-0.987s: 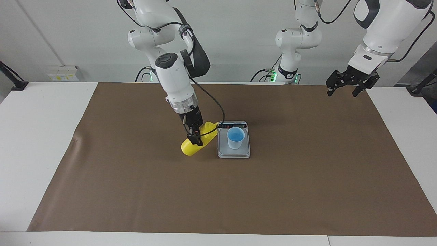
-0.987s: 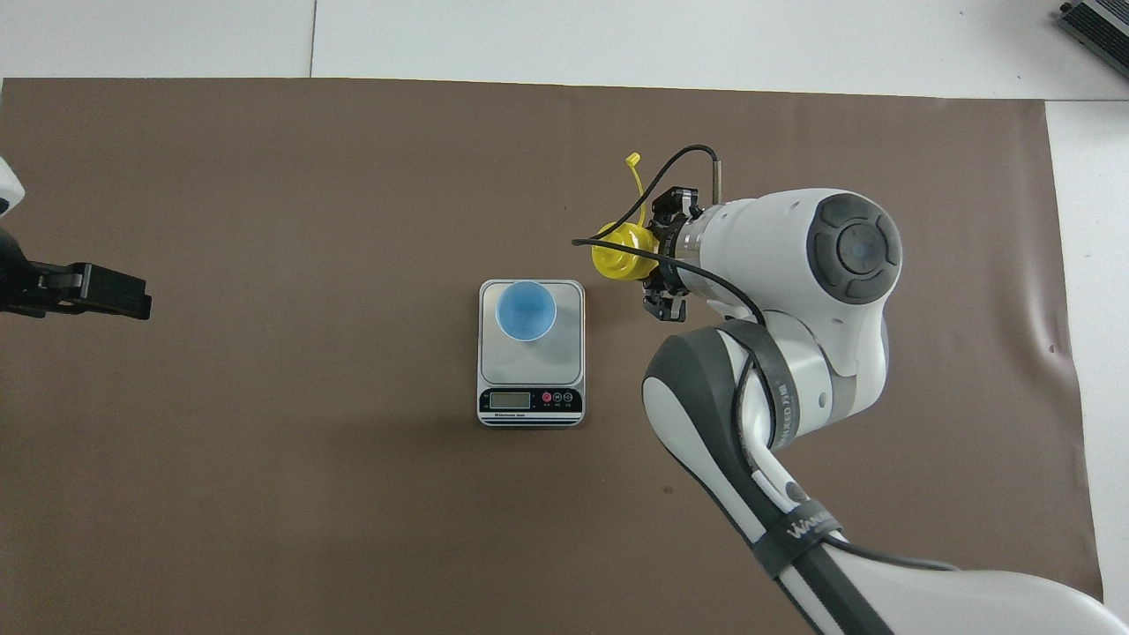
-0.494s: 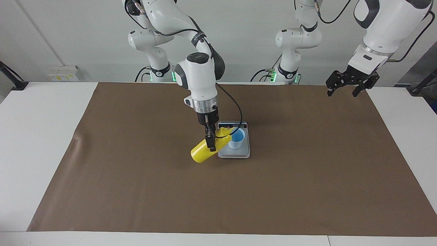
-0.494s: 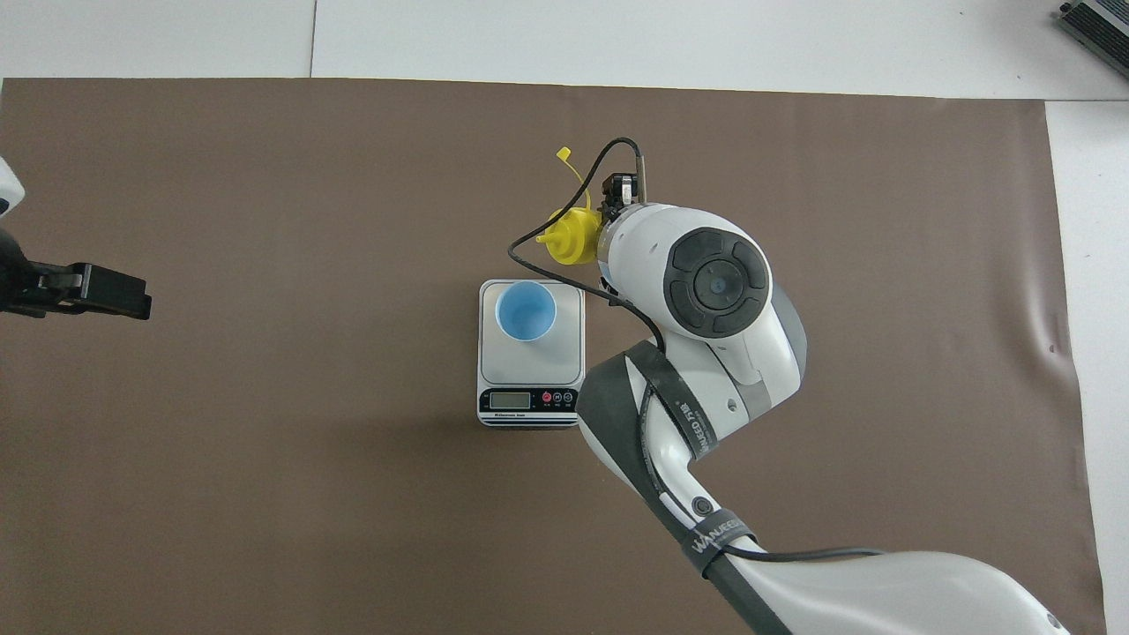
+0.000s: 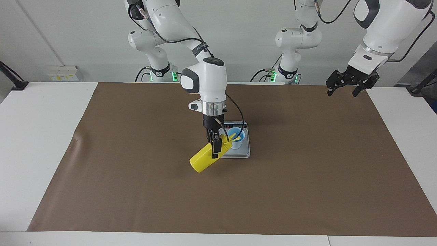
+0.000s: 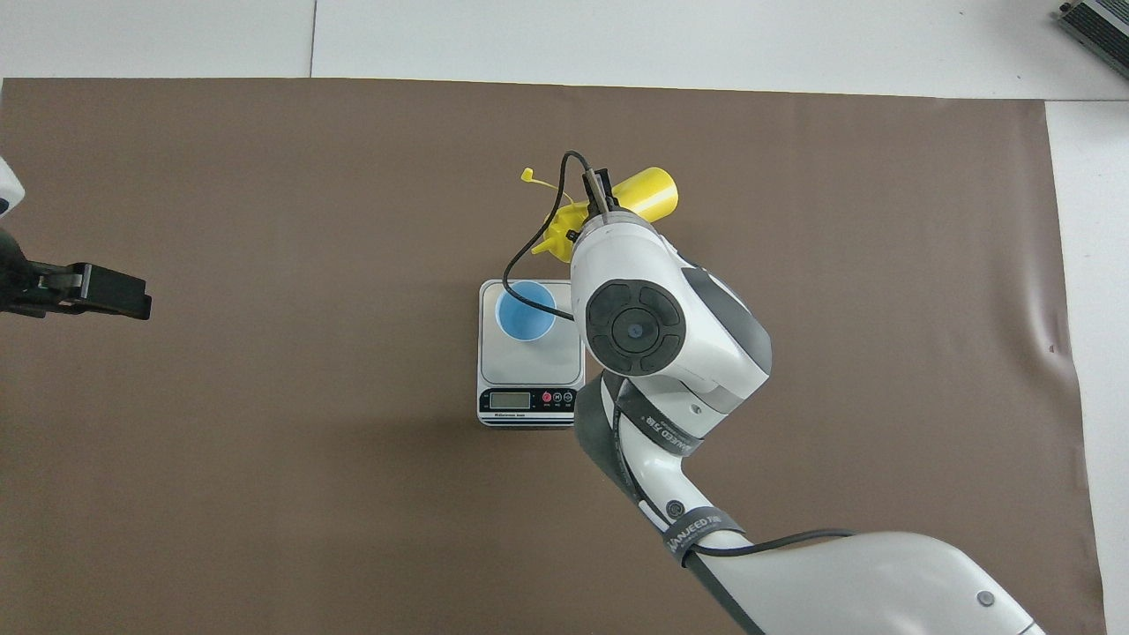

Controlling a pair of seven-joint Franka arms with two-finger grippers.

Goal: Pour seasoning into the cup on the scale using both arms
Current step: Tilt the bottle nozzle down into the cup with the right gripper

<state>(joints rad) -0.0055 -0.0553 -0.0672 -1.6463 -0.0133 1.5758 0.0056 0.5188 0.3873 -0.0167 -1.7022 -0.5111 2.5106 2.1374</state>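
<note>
Right arm's end of the table first: the right gripper (image 5: 214, 149) was clamped on the yellow bottle (image 5: 204, 159), fingers closed around its body near the shoulder, and the bottle hung tilted in the air, base low and out over the brown mat (image 5: 136, 191), nozzle raised toward the cup (image 5: 236, 138). Nozzle tip appeared to sit still short of the cup, off to the side of its rim. Cap strap (image 6: 538, 179) trailed loose off the nozzle end. The cup stood upright on the scale (image 5: 246, 150), on the part of the plate farther from the robots, with the display strip at the end nearer them. No seasoning could be seen leaving the nozzle. Toward the left arm's end of the table, the left gripper (image 5: 347, 87) waited in the air above the mat's edge, jaws spread wide and holding nothing. Risks as judged: the bottle's base sat lower than the nozzle, so nothing would flow until it tipped further; tipping further while so close could knock the light cup over or slide it off the plate. The dangling strap could catch the rim. A squeeze too hard could overshoot the cup.
</note>
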